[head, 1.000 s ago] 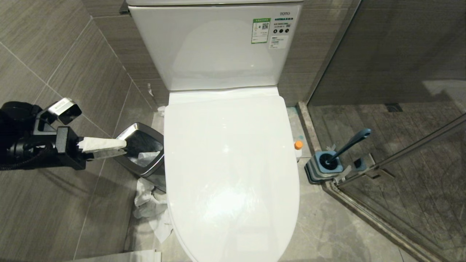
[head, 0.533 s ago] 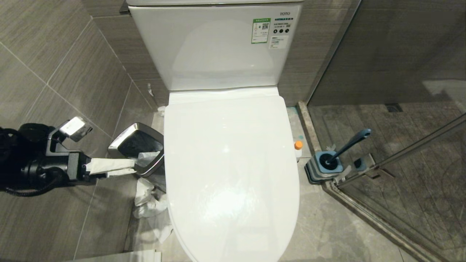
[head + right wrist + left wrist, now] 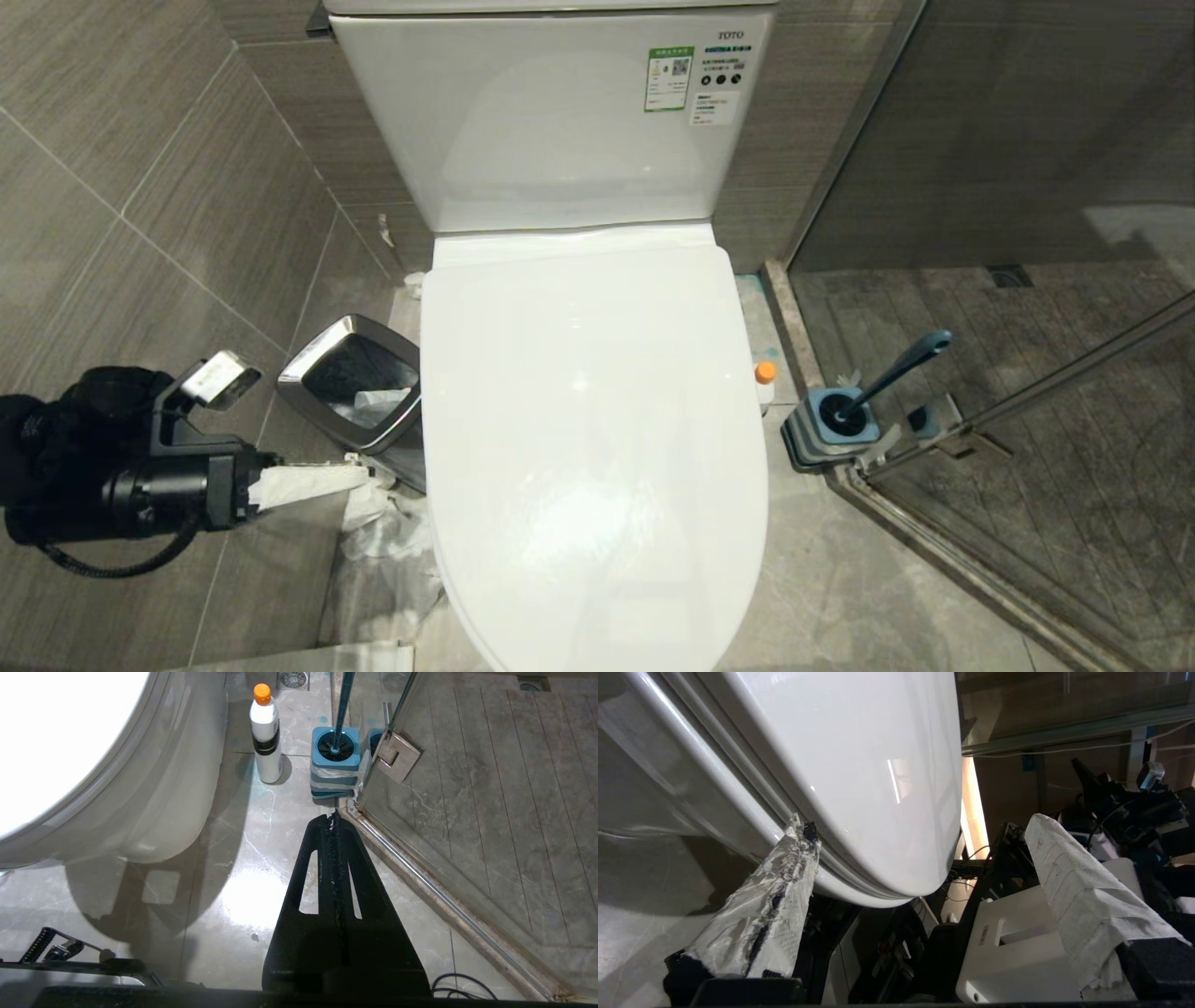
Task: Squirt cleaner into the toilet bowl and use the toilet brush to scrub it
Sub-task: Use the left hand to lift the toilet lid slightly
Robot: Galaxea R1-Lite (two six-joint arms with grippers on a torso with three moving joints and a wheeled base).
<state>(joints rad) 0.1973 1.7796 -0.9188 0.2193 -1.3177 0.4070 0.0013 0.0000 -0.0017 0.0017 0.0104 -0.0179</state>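
Beside the toilet bowl's [image 3: 597, 448] left flank, my left end effector [image 3: 359, 476] is hovering low with its tissue-wrapped fingers [image 3: 1069, 877] spread wide, gripping nothing, just below the waste bin [image 3: 350, 383]. Across the closed lid, well apart from it, the cleaner [image 3: 265, 732] is standing on the floor beside the toilet brush [image 3: 896, 371], which is sitting in its holder [image 3: 335, 763]. My right end effector [image 3: 334, 814] is hanging pressed together, pointing toward that holder. "TOTO" is showing on the tank [image 3: 560, 112]; the stickers' print is unreadable.
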